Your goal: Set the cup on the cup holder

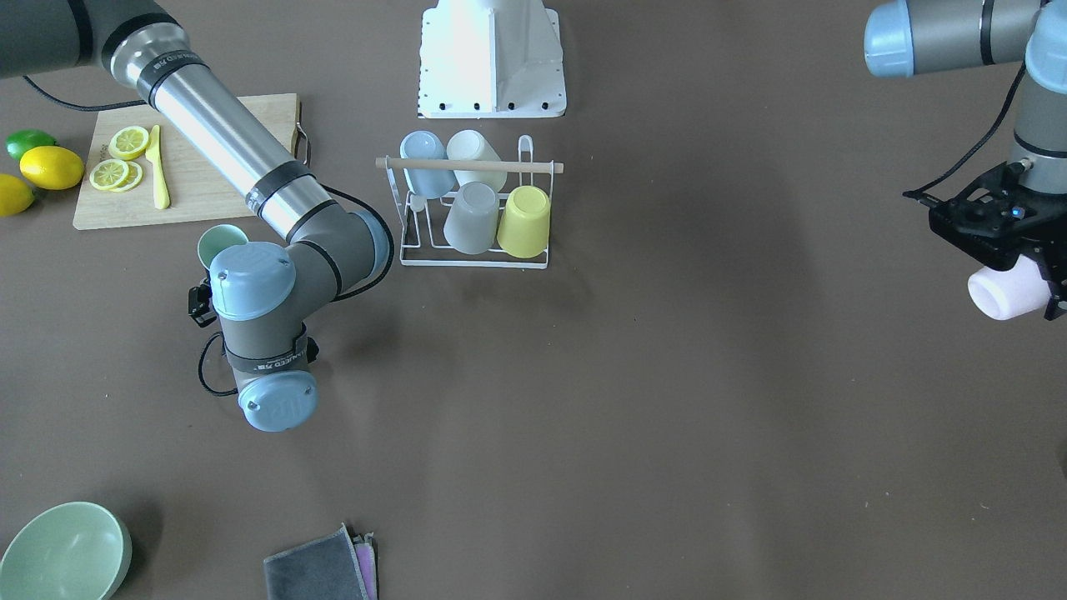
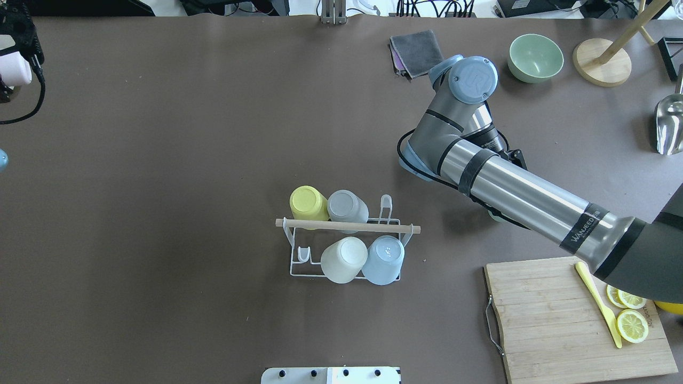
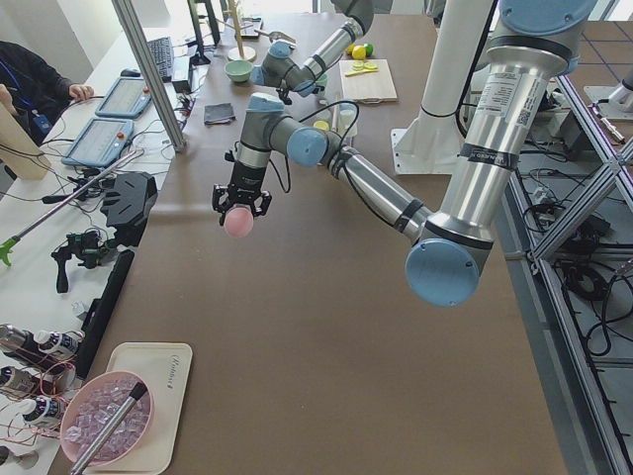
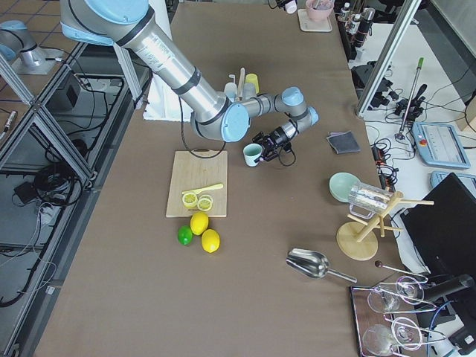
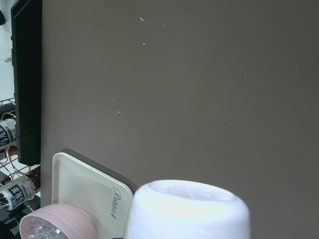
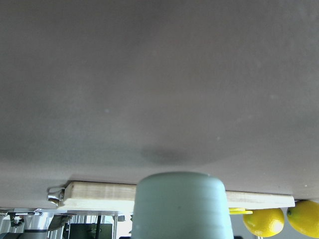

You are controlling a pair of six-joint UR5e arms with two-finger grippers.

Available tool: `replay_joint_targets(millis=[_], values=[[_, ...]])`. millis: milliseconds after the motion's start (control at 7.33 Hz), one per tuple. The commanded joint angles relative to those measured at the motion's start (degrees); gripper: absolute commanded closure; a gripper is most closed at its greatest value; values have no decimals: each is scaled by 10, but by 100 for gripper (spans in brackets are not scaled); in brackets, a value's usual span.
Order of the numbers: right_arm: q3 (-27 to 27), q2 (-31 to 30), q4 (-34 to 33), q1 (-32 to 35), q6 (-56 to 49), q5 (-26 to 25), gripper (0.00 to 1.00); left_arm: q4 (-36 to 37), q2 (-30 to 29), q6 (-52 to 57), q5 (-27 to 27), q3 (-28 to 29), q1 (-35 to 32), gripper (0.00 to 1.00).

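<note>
The cup holder (image 1: 473, 260) is a white wire rack with a wooden rod (image 2: 347, 226), standing mid-table. It holds a blue cup (image 1: 425, 162), a cream cup (image 1: 475, 158), a grey cup (image 1: 471, 218) and a yellow cup (image 1: 525, 221), all upside down. My left gripper (image 1: 1013, 262) is shut on a pink cup (image 1: 1004, 292) and holds it above the table, far out to the holder's left side; the cup also shows in the left wrist view (image 5: 187, 209). My right gripper (image 4: 268, 145) is closing on a mint green cup (image 1: 221, 244) between the holder and the cutting board.
A wooden cutting board (image 1: 208, 192) carries lemon slices (image 1: 117, 162) and a yellow knife (image 1: 158, 167). Lemons (image 1: 50, 167) and a lime lie beside it. A green bowl (image 1: 62, 554) and a grey cloth (image 1: 321, 571) sit at the far edge. The white robot base (image 1: 492, 58) is behind the holder.
</note>
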Motion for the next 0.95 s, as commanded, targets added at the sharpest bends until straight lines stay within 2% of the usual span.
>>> replay_joint_targets(millis=[0,273,409,682,818], values=[[75,-8,-10,7,1,-17,41,-40,6,-31,-27,-7,1,44],[184,-47,-8,8,8,-24,40,-165,9,-39,-78,48,1,43],[222,-50,-5,18,9,-25,40,-200,16,-39,-107,56,1,43],[275,-52,53,42,33,-21,40,-292,16,-40,-122,52,3,43],[312,-53,56,50,43,-16,40,-356,16,-53,-168,59,5,43]])
